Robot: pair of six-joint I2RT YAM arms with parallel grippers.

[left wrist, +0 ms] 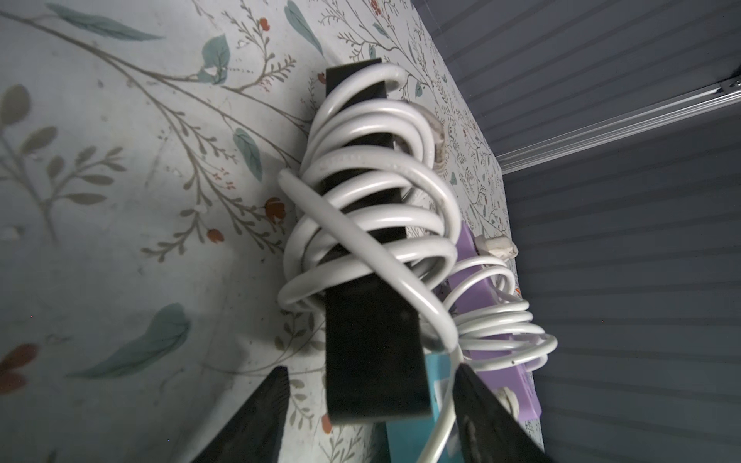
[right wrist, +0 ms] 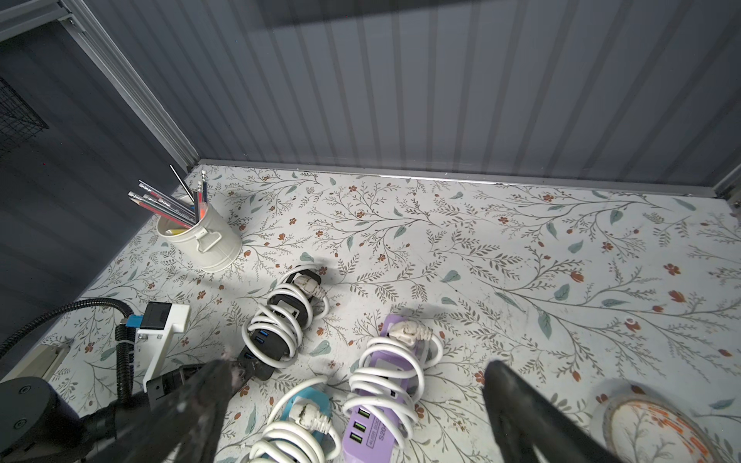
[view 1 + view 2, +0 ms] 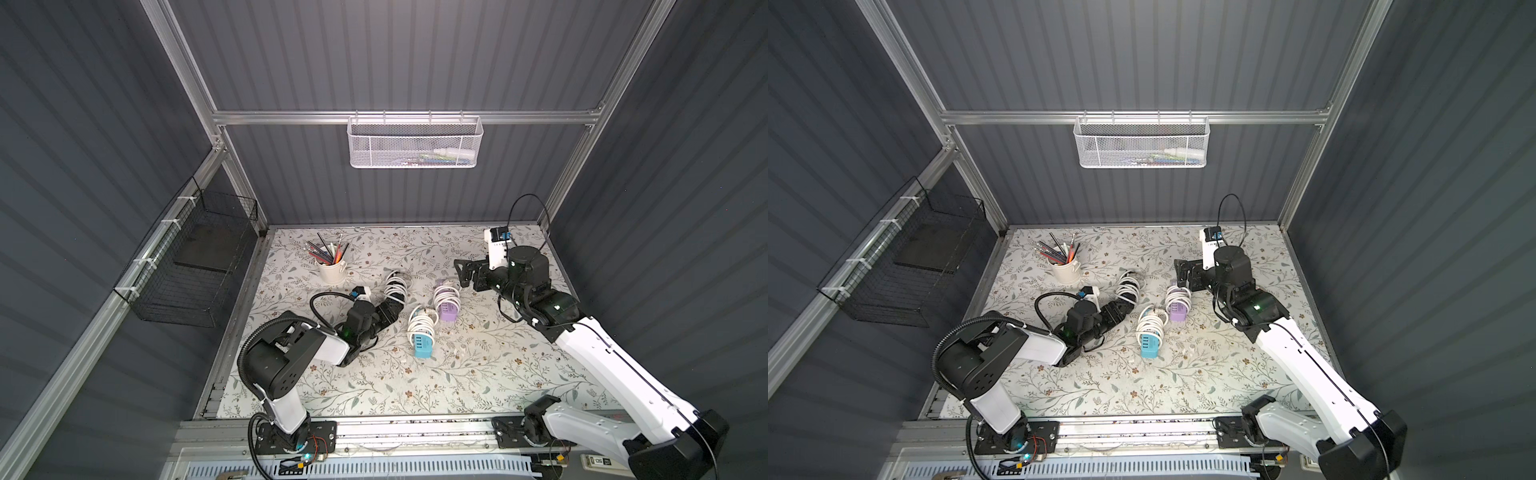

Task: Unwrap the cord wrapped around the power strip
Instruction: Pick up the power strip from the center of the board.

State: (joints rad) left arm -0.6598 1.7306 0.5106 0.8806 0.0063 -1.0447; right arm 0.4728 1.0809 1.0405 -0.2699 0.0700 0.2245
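A black power strip [image 3: 392, 305] [image 1: 369, 328] lies left of the mat's middle, and a white cord [image 1: 373, 164] [image 3: 395, 286] is coiled around it in several loops. My left gripper [image 3: 388, 312] [image 1: 371, 366] is open and straddles the strip's near end, with a gap on each side. One strand of the cord runs past one finger. My right gripper [image 3: 460, 273] [image 2: 359, 364] hangs open above the mat, just beyond a purple strip [image 3: 448, 311] [image 2: 365, 433], holding nothing.
A blue strip [image 3: 424, 347] [image 2: 308, 395] and the purple one, both wound in white cord, lie right of the black one. A cream cup of pencils [image 3: 332, 270] stands at the back left. A tape roll [image 2: 657, 429] lies near the right gripper. Baskets [image 3: 415, 143] [image 3: 195, 257] hang on the walls.
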